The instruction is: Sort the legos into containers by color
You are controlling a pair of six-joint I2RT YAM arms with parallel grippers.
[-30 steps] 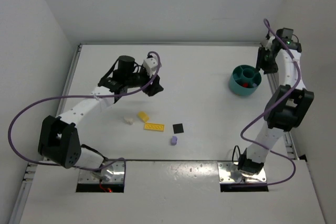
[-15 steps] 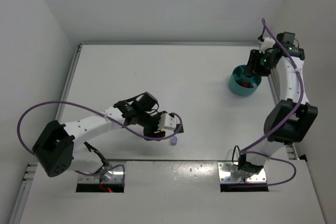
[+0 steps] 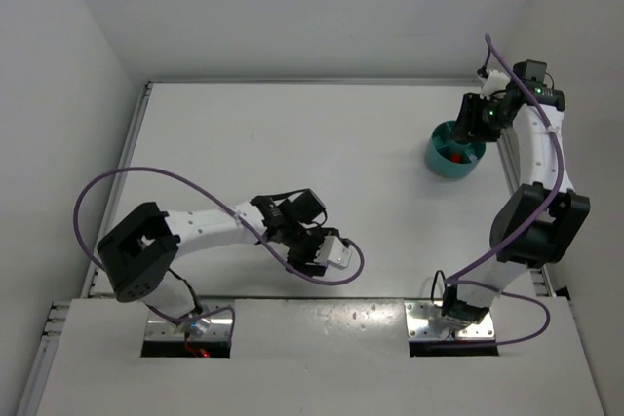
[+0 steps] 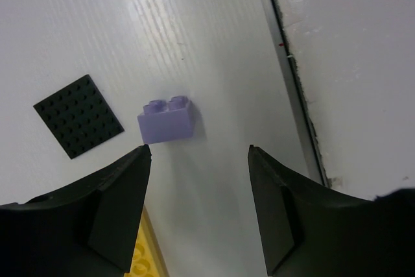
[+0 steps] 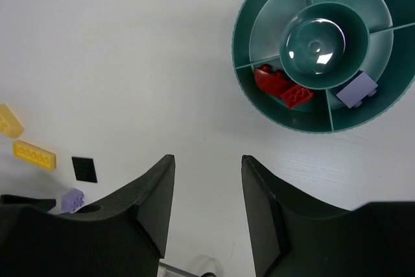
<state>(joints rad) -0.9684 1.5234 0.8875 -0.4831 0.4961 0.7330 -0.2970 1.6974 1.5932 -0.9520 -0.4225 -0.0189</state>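
Note:
My left gripper is open and empty, low over the table near its front edge. A lavender brick lies just ahead of its left fingertip, with a black plate to the left and a yellow plate under the left finger. In the top view the left gripper hides these legos. My right gripper is open and empty, high beside the teal bowl, which also shows in the top view. Two red bricks share one bowl compartment and a lavender brick lies in another. The right wrist view also shows yellow, black and lavender legos.
A metal strip and seam run along the table's front edge just right of the left gripper. White walls close in the table on the left, back and right. The left arm's purple cable loops above the table.
My left arm has swung from near the table's middle down to the front centre, over the loose legos. My right gripper shifted slightly and is still beside the bowl.

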